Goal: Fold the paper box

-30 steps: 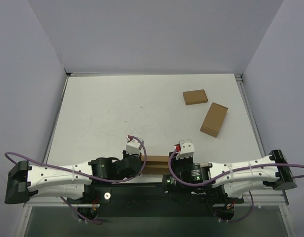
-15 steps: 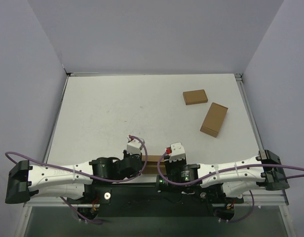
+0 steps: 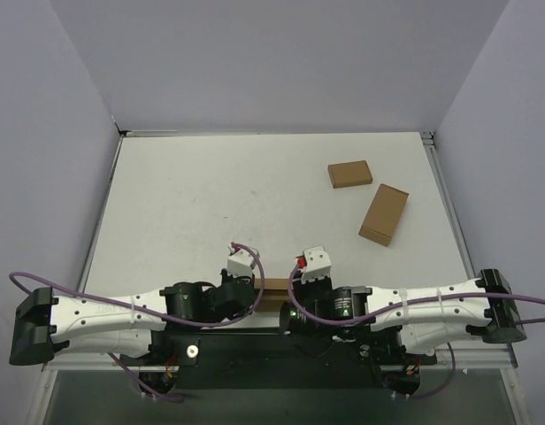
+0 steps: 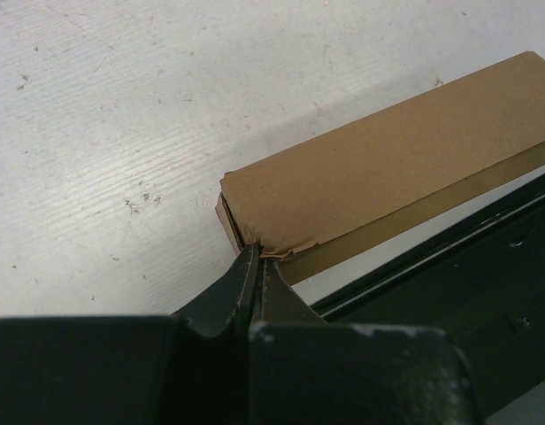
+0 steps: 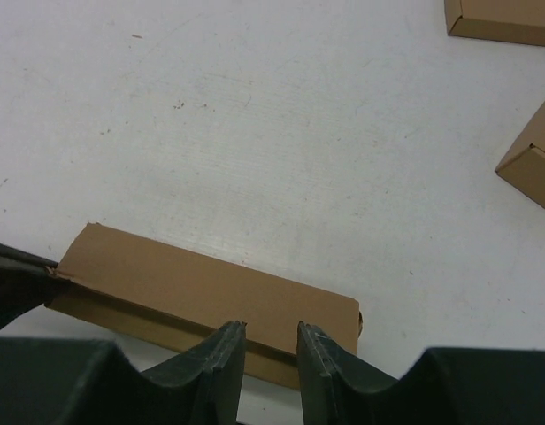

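The paper box (image 3: 278,289) is a shallow closed brown cardboard box lying at the table's near edge between my two arms. In the left wrist view it (image 4: 387,168) runs away to the upper right. My left gripper (image 4: 256,252) is shut, its tips pinched on the crumpled near corner of the box. In the right wrist view the box (image 5: 202,288) lies across the bottom. My right gripper (image 5: 271,336) is open a little, its fingertips (image 5: 228,335) over the box's near long edge and not closed on it. The left gripper's dark tip (image 5: 11,282) touches the box's left corner.
Two smaller ready-made brown boxes lie at the back right, one flat (image 3: 349,173) and one angled (image 3: 384,214); both show at the right wrist view's top right (image 5: 529,168). The black base rail (image 4: 449,266) runs just in front of the box's near side. Grey walls enclose the white table (image 3: 211,204).
My right arm has shifted left along the near edge, bringing its gripper closer over the box's right part. The left gripper and the box have not moved.
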Robot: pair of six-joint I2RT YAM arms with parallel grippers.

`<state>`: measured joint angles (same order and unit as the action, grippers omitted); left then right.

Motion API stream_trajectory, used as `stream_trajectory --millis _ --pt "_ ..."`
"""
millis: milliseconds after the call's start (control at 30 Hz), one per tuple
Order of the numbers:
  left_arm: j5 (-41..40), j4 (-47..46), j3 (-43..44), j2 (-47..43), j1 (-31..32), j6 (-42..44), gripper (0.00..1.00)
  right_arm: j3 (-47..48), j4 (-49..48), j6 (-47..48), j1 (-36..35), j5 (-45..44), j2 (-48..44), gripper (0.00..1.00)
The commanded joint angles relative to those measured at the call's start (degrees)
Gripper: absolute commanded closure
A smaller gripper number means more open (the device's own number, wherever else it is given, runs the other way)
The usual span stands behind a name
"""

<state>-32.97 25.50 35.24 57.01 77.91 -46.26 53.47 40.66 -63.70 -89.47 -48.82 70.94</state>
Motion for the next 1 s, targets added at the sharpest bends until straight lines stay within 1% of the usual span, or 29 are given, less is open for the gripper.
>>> stream_trajectory --millis 0,33,133,267,367,400,433,500,533,600,633,767,833,867,967 --pt "2.47 8.08 -1.67 1.61 -0.04 0.64 1.00 -1.16 -4.09 6.65 4.39 0.21 -1.42 0.70" --pt "2.39 8.08 -1.41 1.70 -0.04 0.64 1.00 -1.87 -6.36 7.88 4.92 1.17 -1.24 0.70" --pt "2.39 8.17 -0.97 1.96 -0.04 0.73 1.00 -4.07 -8.23 7.81 5.80 4.42 -0.10 0.71" --pt "3.09 7.73 -0.27 2.14 -0.04 1.17 1.00 -6.45 -8.41 4.39 5.98 9.51 1.75 0.73" --pt "3.96 7.20 0.44 1.61 -0.04 2.31 1.00 -8.21 -8.67 2.10 5.98 11.46 3.41 0.75" --pt "4.32 6.68 0.53 1.44 -0.04 2.58 0.97 -8.47 -8.76 1.92 5.98 11.90 4.29 0.75" --pt "5.01 6.32 0.70 1.09 -0.04 2.93 0.91 -8.73 -8.76 1.83 6.06 11.99 4.65 0.75" --pt "5.81 5.53 0.88 -0.23 -0.04 4.07 0.75 -8.74 -8.76 1.74 6.06 12.34 5.61 0.75" --pt "6.51 5.27 0.88 -0.67 0.05 4.51 0.63 -8.74 -8.76 1.65 6.32 12.43 5.79 0.76" --pt "7.48 4.92 1.32 -2.60 -0.04 6.09 0.55 -8.82 -8.76 1.48 6.50 12.78 6.49 0.76" --pt "7.83 5.00 1.58 -3.31 -0.04 6.44 0.47 -8.82 -8.67 1.48 6.85 13.13 6.67 0.77" --pt "11.25 7.11 3.07 -8.48 -0.13 8.11 0.39 -8.82 -8.67 1.48 7.03 13.22 6.85 0.77" --pt "11.79 8.86 3.69 -10.34 -0.21 8.12 0.37 -8.74 -8.67 1.56 7.12 13.22 6.76 0.78" --pt "11.96 9.22 3.78 -12.17 -0.30 7.85 0.34 -8.74 -8.67 1.65 7.12 13.22 6.76 0.78" --pt "12.49 8.44 3.87 -15.16 -1.62 6.80 0.30 -8.82 -8.67 1.48 7.12 13.40 6.67 0.78"
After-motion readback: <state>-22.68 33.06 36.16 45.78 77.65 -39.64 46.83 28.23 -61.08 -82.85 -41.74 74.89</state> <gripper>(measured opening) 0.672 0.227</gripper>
